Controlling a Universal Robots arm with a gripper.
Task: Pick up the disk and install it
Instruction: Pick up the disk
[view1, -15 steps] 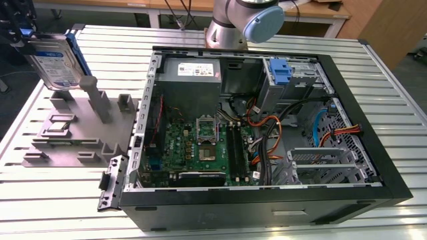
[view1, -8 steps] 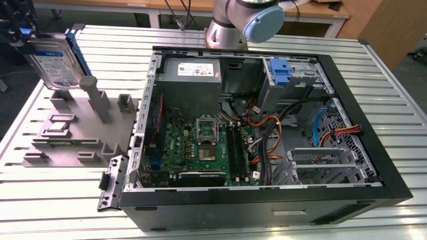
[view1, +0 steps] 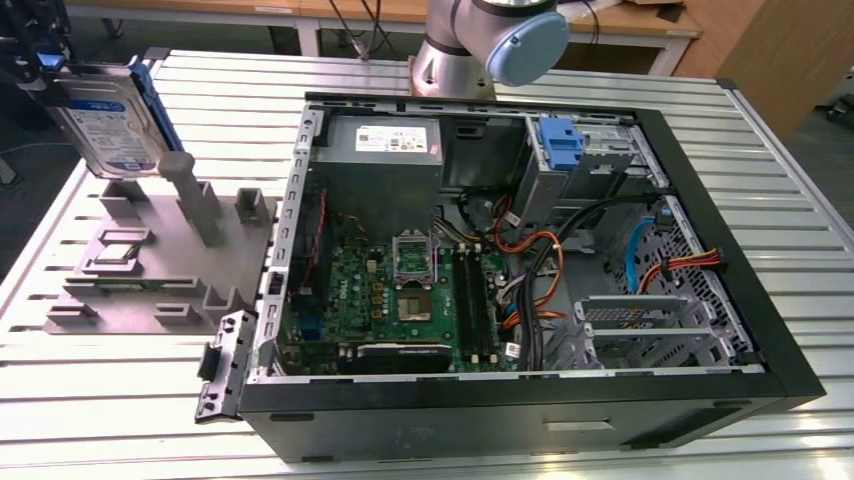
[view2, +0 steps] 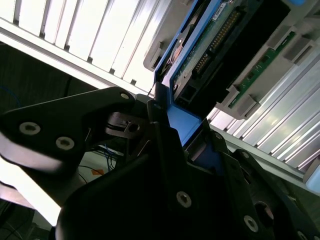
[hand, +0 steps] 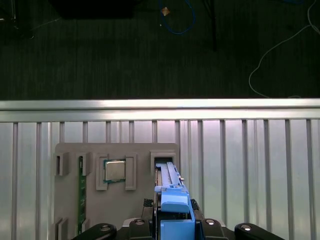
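In the exterior view the arm (view1: 487, 45) runs off at twelve o'clock. In the first wrist view the disk (hand: 172, 200) is cut off at six o'clock.

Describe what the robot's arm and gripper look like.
The arm is built of silver-grey metal tubes, with a round pale blue-grey cap over its joint. The gripper is matte black, made of broad rounded plates and angular links dotted with small silver screw heads.

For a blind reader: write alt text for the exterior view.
The jaws grip the disk upright over a grey fixture block at the exterior view's left; an open computer case lies beside it on the slatted table.
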